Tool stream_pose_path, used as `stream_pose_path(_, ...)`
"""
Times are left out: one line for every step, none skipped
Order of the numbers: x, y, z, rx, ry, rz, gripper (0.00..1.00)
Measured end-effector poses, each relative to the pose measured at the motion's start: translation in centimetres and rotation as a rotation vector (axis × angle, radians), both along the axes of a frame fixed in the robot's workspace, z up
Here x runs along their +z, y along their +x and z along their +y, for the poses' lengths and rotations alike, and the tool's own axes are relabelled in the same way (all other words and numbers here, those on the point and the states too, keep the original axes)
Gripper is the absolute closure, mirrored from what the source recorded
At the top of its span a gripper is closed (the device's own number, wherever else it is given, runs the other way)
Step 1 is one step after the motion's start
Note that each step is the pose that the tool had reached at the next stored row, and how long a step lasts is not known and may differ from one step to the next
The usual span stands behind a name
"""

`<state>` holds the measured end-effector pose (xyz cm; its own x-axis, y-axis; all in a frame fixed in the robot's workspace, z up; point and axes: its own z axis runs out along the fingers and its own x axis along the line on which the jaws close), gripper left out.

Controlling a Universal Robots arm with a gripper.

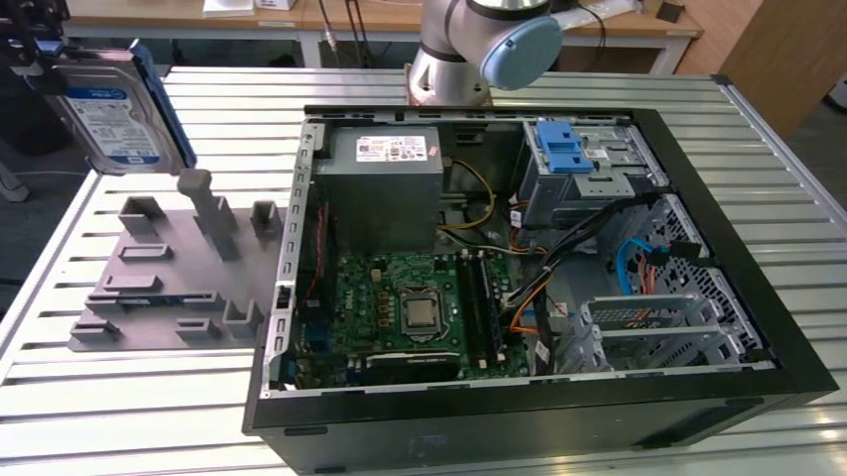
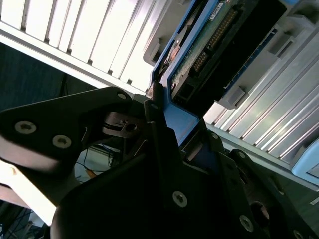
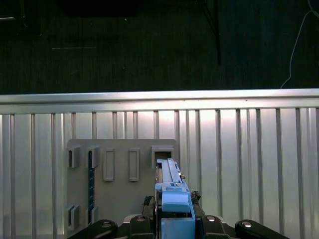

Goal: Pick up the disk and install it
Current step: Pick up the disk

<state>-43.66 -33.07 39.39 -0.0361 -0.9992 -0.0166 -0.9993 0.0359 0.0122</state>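
Gripper [image 3: 176,225] jaws clamped tight on blue-railed disk [image 1: 113,114], held upright in air at exterior view's left, seemingly clear of grey holder plate [image 1: 159,288] below. Slatted aluminium table [image 1: 133,397] underneath. Open computer case [image 1: 530,416] towards exterior view's right, drive cage [image 1: 602,183] in its far corner.

So there's an open black PC case [image 1: 530,421] lying flat on a slatted aluminium table [image 1: 133,416], green motherboard [image 1: 397,317] inside, grey power supply [image 1: 384,193] near a silver drive cage [image 1: 602,183] with a blue latch [image 1: 566,154], plus a grey slotted fixture plate [image 1: 159,288] just beside the case on the exterior view's left.
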Motion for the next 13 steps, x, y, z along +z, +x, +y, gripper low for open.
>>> stream_pose_path(0.08,0.0,0.00,0.000,0.0000,0.0000,0.63)
stream_pose_path(0.20,0.0,0.00,0.000,0.0000,0.0001,0.63)
stream_pose_path(0.33,0.0,0.00,0.000,0.0000,0.0001,0.63)
stream_pose_path(0.46,0.0,0.00,0.000,0.0000,0.0001,0.63)
stream_pose_path(0.61,0.0,0.00,0.000,0.0000,0.0001,0.63)
stream_pose_path(0.75,0.0,0.00,0.000,0.0000,0.0000,0.63)
stream_pose_path(0.88,0.0,0.00,0.000,0.0000,0.0000,0.63)
stream_pose_path(1.01,0.0,0.00,0.000,0.0000,0.0000,0.63)
stream_pose_path(1.13,0.0,0.00,0.000,0.0001,-0.0001,0.63)
stream_pose_path(1.25,0.0,0.00,0.000,0.0000,0.0000,0.63)
stream_pose_path(1.34,0.0,0.00,0.000,0.0000,0.0000,0.63)
stream_pose_path(1.40,0.0,0.00,0.000,0.0000,0.0000,0.63)
stream_pose_path(1.49,0.0,0.00,0.000,0.0000,0.0000,0.63)
